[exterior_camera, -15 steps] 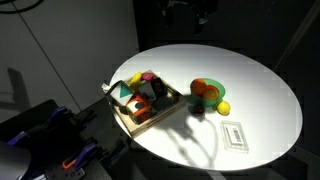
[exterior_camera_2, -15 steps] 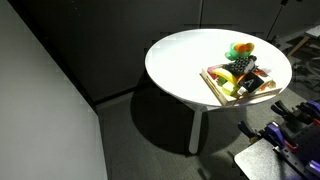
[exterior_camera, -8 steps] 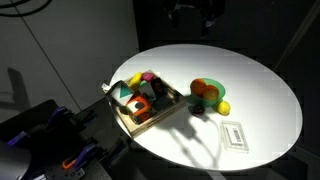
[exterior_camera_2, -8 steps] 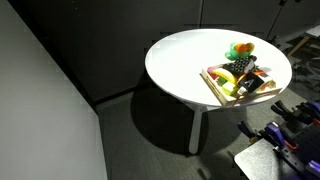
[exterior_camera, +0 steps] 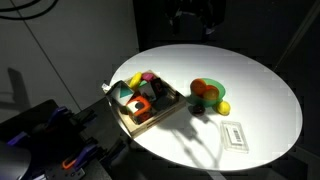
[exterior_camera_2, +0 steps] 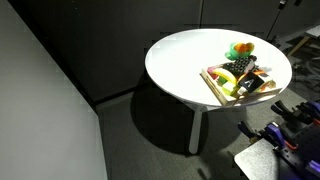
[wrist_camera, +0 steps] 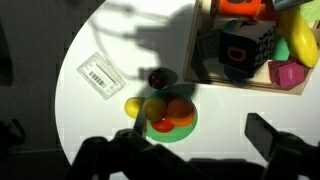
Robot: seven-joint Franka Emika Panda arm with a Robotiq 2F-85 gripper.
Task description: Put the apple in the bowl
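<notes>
Apple (wrist_camera: 158, 77): I see it on the worktop (wrist_camera: 90, 112), just beside the bowl (wrist_camera: 172, 133), not in it.
Bowl: holds orange fruits (wrist_camera: 179, 108).
End effector (wrist_camera: 186, 150): fingers spread, gripping nothing.

An exterior view looks steeply down on the round white table (exterior_camera: 250, 80) from close by, the tray (exterior_camera: 145, 100) and the bowl (exterior_camera: 208, 90) near mid-frame. Another exterior view stands far back and higher, with the table (exterior_camera_2: 180, 55) pushed to the upper right and the floor (exterior_camera_2: 150, 140) filling much of the frame. The wrist view looks straight down from above the table. All three share the bowl and the tray.
</notes>
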